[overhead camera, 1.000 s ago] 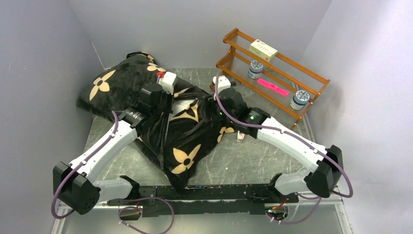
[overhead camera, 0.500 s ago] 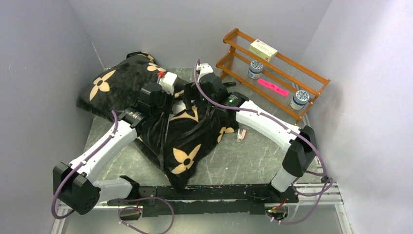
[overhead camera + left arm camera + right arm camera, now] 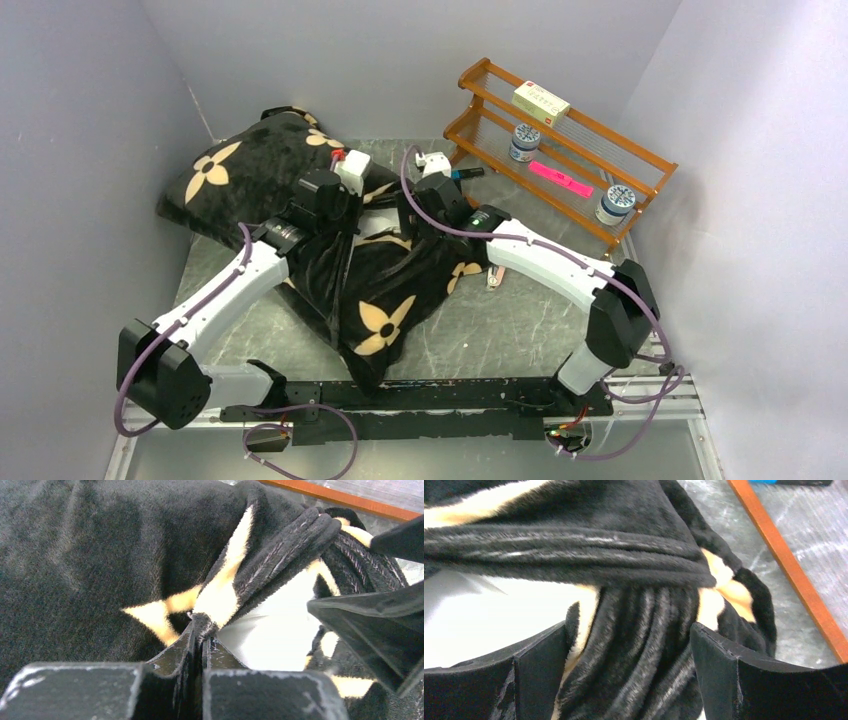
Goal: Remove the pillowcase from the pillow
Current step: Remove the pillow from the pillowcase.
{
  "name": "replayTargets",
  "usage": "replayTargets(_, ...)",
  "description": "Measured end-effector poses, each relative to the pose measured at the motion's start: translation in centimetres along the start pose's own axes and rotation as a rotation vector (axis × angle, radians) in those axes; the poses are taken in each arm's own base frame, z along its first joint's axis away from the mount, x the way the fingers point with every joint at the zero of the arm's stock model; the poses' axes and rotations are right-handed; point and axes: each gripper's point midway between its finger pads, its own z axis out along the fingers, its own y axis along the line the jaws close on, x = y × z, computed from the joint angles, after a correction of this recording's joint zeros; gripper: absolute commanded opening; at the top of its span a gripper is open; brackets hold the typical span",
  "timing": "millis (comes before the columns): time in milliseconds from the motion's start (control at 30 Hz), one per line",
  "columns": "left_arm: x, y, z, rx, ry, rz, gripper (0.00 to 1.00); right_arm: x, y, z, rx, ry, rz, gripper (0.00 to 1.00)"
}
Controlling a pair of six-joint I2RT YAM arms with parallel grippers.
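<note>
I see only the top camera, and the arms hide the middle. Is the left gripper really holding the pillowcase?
Observer: Yes. The left wrist view shows the left gripper shut on a fold of the pillowcase.
Operator: And the other one?
Observer: The right gripper is open. A bunched band of fabric lies between its fingers, not pinched.
Operator: Is any pillow uncovered?
Observer: Yes, bare white pillow shows in the opening beside the left grip.

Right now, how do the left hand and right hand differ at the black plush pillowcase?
The left hand is shut, the right hand open. The left pinches a thin fold of the black plush flowered pillowcase; the right straddles a thick bunch. Both are beside the exposed plain white pillow.
</note>
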Motion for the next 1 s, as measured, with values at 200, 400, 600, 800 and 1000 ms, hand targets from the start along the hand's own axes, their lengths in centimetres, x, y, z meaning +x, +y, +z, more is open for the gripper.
replayTargets(200,0.2,0.1,0.4,-0.016,0.009,-0.007,0.05,1.5,-2.4,-1.4,0.065,-0.005,-0.005,0.85)
replayTargets(400,0.2,0.4,0.8,-0.046,0.017,-0.02,0.05,3.1,-5.1,-2.6,0.106,-0.002,0.041,0.77)
replayTargets(600,0.3,0.3,1.1,-0.058,0.024,-0.036,0.05,5.5,-7.0,-3.3,0.079,-0.004,0.143,0.63)
replayTargets(800,0.3,0.2,1.2,-0.058,0.028,-0.043,0.05,6.8,-7.3,-3.3,-0.038,-0.046,0.265,0.44)
replayTargets(1000,0.1,-0.4,1.0,-0.019,0.023,-0.042,0.21,6.7,-5.6,-3.1,-0.173,-0.069,0.302,0.25)
